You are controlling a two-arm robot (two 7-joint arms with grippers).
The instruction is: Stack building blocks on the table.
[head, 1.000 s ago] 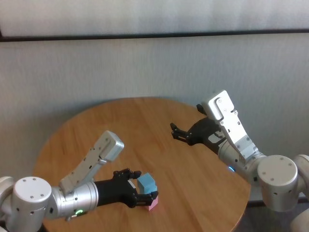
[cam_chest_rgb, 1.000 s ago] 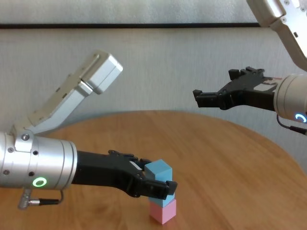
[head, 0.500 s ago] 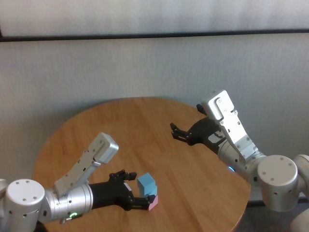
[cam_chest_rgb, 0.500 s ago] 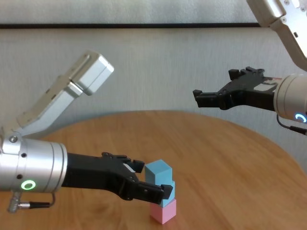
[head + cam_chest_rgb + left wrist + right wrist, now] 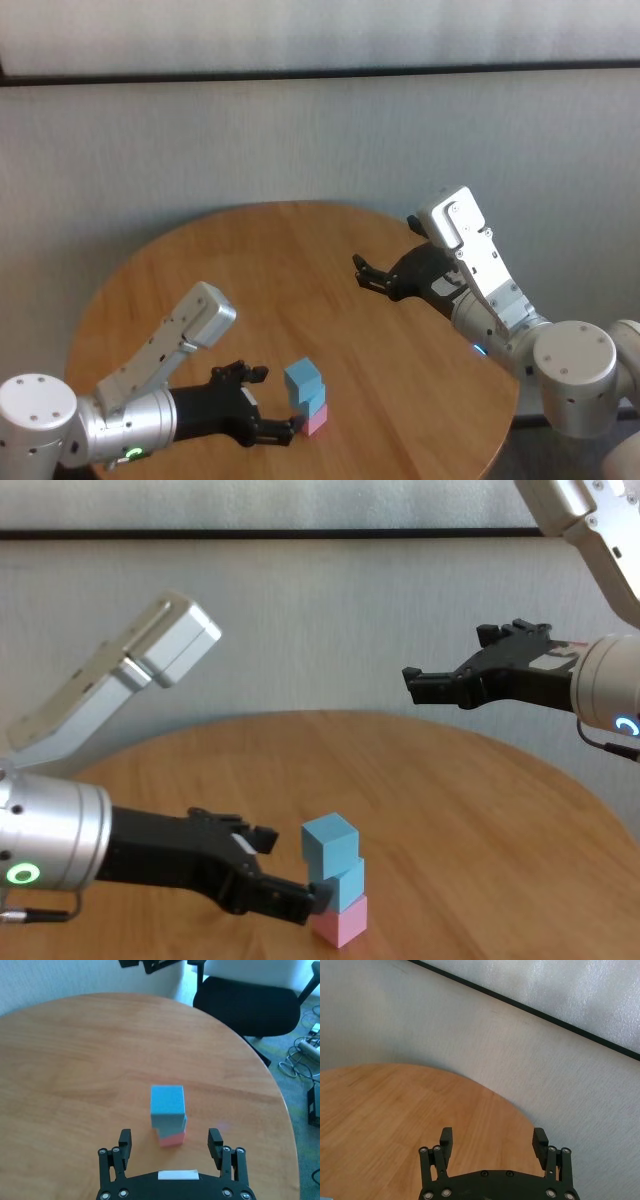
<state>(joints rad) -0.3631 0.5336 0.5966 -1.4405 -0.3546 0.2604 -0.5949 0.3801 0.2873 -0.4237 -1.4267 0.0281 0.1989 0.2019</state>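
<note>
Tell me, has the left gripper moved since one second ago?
Yes. The left gripper has drawn back from the block stack, toward the robot's left. Earlier its fingers stood around the top blue block; now they are open and clear of it.

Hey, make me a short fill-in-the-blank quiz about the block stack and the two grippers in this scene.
1. The bottom block of the stack is coloured ____.
2. The number of blue blocks resting above it is ____.
3. The left gripper, next to the stack, has its jaws ____.
4. The right gripper hangs above the table holding ____.

Missing words: pink; two; open; nothing
</note>
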